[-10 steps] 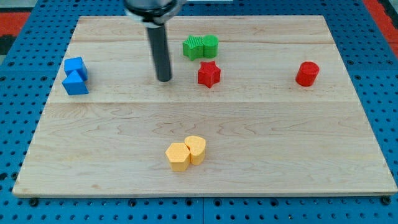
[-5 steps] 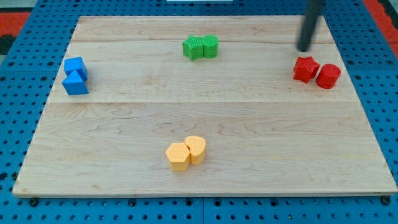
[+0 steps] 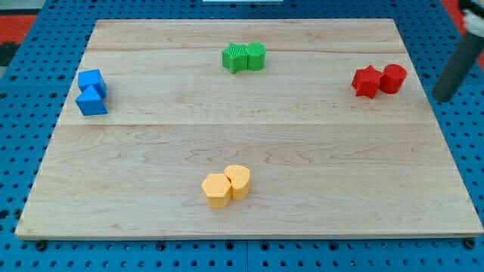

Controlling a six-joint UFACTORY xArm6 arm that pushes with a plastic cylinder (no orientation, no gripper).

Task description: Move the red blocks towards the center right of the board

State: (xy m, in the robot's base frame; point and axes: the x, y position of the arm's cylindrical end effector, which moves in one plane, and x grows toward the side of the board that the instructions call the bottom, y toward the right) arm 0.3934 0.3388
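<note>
A red star block (image 3: 367,81) and a red cylinder (image 3: 393,78) lie touching each other near the board's right edge, a little above mid-height. My tip (image 3: 442,98) is off the wooden board (image 3: 242,143), over the blue pegboard at the view's right. It stands right of and slightly below the red cylinder, with a gap between them.
Two green blocks (image 3: 243,57) sit together at the top centre. Two blue blocks (image 3: 92,92) sit at the left edge. Two yellow blocks (image 3: 226,185) sit at the bottom centre. Blue pegboard (image 3: 461,151) surrounds the board.
The star was pushed right to join the cylinder. Since then my tip moved from above the red pair to off the board's right edge, and the pair shifted slightly left and up.
</note>
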